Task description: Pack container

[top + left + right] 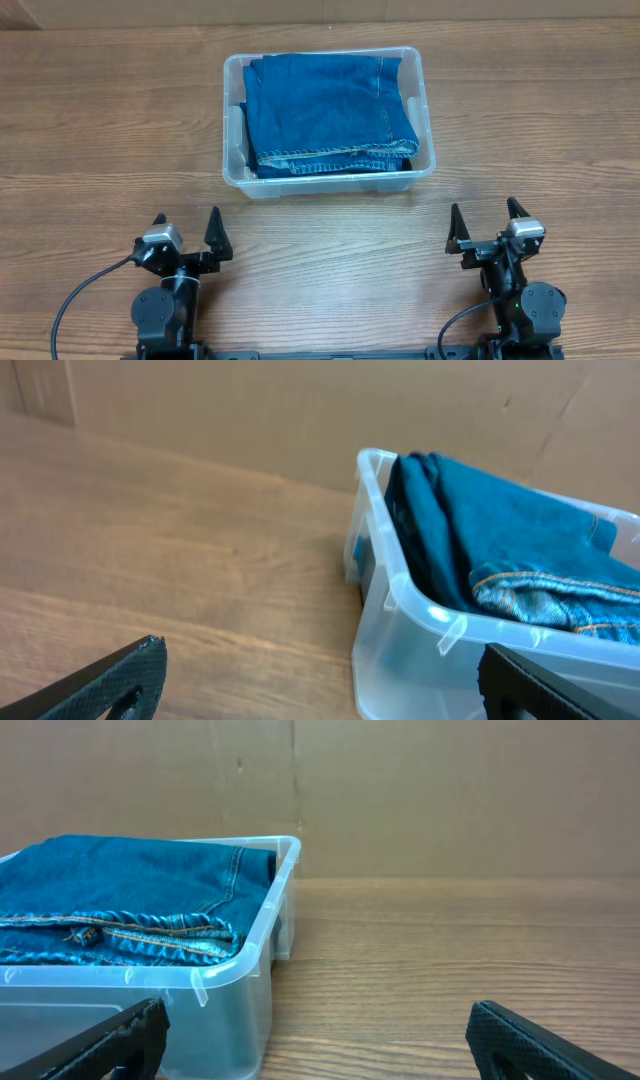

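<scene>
The clear plastic container (pixel 424 128) stands at the middle back of the table with folded blue jeans (pixel 325 110) inside, filling most of it. It also shows in the left wrist view (pixel 395 610) and in the right wrist view (pixel 250 955), with the jeans (pixel 500 550) (pixel 130 890) rising a little above the rim. My left gripper (pixel 187 227) is open and empty near the front left. My right gripper (pixel 484 220) is open and empty near the front right. Both are well short of the container.
A brown cardboard wall (pixel 400 790) runs along the far side of the wooden table (pixel 100 130). A black cable (pixel 75 295) loops by the left arm's base.
</scene>
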Action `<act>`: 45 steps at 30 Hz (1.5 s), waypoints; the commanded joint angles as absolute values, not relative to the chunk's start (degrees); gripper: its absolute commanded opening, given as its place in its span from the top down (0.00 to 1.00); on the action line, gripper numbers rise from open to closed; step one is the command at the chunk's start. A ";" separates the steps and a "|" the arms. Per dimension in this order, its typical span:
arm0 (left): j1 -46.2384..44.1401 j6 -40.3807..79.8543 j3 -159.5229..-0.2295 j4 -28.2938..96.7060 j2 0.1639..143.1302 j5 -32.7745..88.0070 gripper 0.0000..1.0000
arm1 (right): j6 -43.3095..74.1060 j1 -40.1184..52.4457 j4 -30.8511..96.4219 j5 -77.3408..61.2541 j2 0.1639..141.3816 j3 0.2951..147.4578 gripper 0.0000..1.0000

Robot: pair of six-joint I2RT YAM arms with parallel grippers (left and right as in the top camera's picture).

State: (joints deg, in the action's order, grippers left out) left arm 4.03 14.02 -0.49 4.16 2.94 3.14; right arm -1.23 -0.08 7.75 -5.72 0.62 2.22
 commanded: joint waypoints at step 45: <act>-1.85 -0.25 -0.27 4.40 0.25 0.67 0.00 | -0.82 -0.40 7.53 -5.61 0.16 1.93 0.00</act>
